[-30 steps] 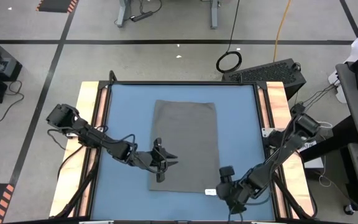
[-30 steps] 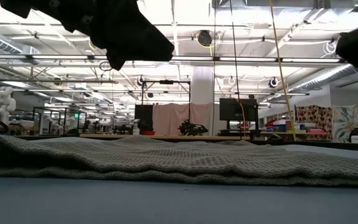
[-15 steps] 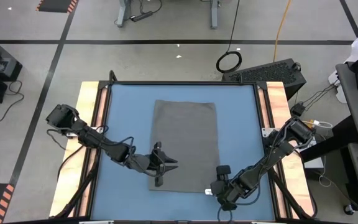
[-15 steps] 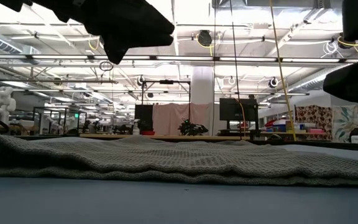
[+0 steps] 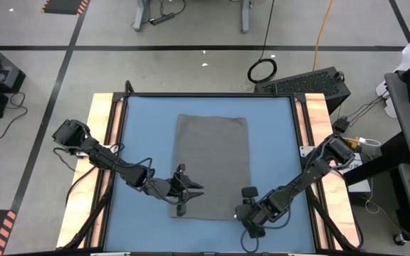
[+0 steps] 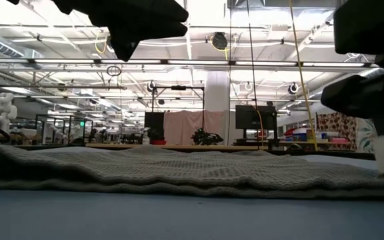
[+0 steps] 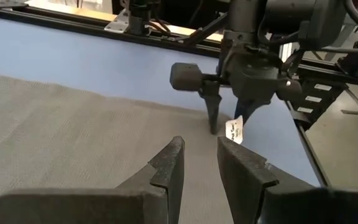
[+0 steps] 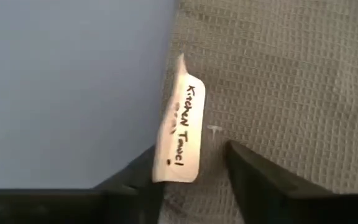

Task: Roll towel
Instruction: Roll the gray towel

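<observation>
The grey-brown towel (image 5: 212,160) lies flat on the blue table, its long sides running from near to far. A white tag (image 8: 182,134) sticks out at its near right corner. My right gripper (image 5: 245,213) points steeply down at that corner, open. One finger (image 8: 129,183) is over the blue table and the other (image 8: 260,180) over the cloth, with the tag between them. My left gripper (image 5: 191,190) hovers above the towel's near left part. It points almost level across the towel (image 7: 73,124), and nothing is in the narrow gap between its fingers (image 7: 199,165). My right gripper comes at the towel's near right corner (image 7: 219,132) from above, its fingers astride the right edge and the tag (image 7: 234,129). The fingertips reach down to the level of the cloth. I cannot tell whether they touch it.
Wooden strips and a dark frame (image 5: 301,121) border the table on both sides. Bare blue surface (image 5: 144,128) lies left, right and beyond the towel. In the low view the towel (image 6: 179,170) shows low ripples, with both arms above it.
My right gripper has come down and gone toward the table's left, to the towel's near right corner by the tag. My left gripper has drifted a little toward the near edge, still above the cloth. The towel lies as before.
</observation>
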Controlling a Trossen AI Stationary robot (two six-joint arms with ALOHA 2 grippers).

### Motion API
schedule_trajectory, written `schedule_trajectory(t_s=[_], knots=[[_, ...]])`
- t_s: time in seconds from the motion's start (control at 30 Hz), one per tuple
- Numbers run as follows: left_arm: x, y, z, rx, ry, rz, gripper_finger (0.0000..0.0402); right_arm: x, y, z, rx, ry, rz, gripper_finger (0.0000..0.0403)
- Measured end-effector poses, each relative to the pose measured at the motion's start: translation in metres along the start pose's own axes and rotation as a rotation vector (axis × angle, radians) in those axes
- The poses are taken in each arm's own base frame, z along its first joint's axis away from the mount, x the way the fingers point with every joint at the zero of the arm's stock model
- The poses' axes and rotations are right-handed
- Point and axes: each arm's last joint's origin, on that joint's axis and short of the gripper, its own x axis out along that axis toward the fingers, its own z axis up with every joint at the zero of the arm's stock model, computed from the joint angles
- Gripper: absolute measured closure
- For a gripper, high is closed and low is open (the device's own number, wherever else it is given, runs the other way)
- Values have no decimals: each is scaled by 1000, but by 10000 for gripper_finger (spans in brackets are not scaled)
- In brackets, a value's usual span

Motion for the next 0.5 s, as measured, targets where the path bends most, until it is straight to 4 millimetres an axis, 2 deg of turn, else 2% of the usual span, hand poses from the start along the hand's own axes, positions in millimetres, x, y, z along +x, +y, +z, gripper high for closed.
schedule_trajectory(t_s=[0.17,0.3,0.37,0.5], knots=[[-2,-4,-1,5,-2,-1,297,5,-4,3,-1,18,17,334],[-4,-7,-2,8,-7,-2,297,4,-5,3,4,18,26,388],[-4,-8,-3,10,-9,3,297,3,-5,4,8,12,33,395],[-4,-10,-6,17,-7,14,297,-1,-7,6,20,4,40,381]])
